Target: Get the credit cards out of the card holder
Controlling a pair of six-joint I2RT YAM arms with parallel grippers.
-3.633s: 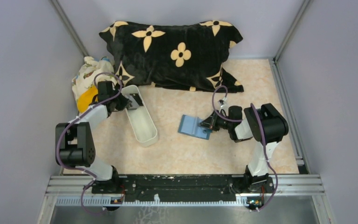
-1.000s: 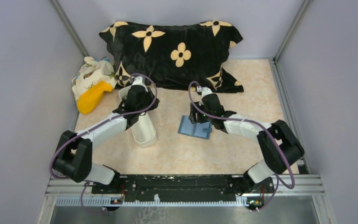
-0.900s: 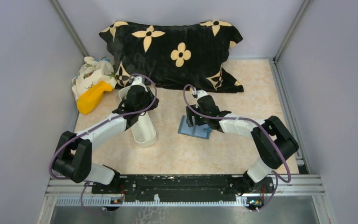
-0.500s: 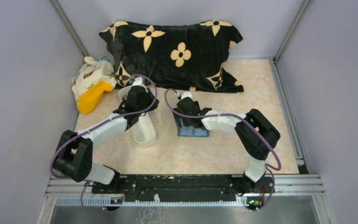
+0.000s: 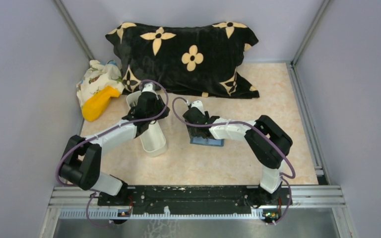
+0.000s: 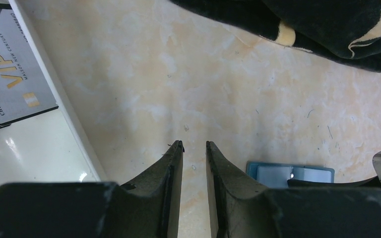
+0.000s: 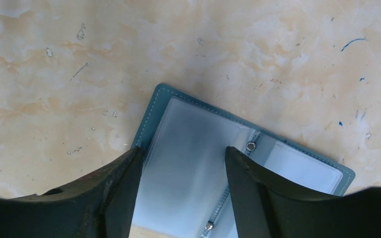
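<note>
The blue card holder (image 7: 188,131) lies open and flat on the table, its clear sleeves showing no card in the part I see. My right gripper (image 7: 182,149) hangs open just above its left half, one finger at the holder's outer edge and the other near the spine. From above, the right gripper (image 5: 198,123) covers the holder's (image 5: 207,141) far end. A silvery credit card (image 6: 10,74) marked VIP lies in the white tray (image 6: 54,94). My left gripper (image 6: 193,145) hovers beside the tray, its jaws slightly open with only bare table between them; from above, the left gripper (image 5: 148,113) is over the tray's far end.
A black pillow (image 5: 188,54) with tan flowers fills the back. A patterned cloth (image 5: 96,77) and a yellow object (image 5: 99,103) sit at the back left. The long white tray (image 5: 154,144) lies between the arms. Grey walls close in on both sides.
My right gripper has swung left across the holder, which has shifted slightly and turned squarer; its jaws stand a little narrower than half a second ago. The left arm has risen a little and swung right.
</note>
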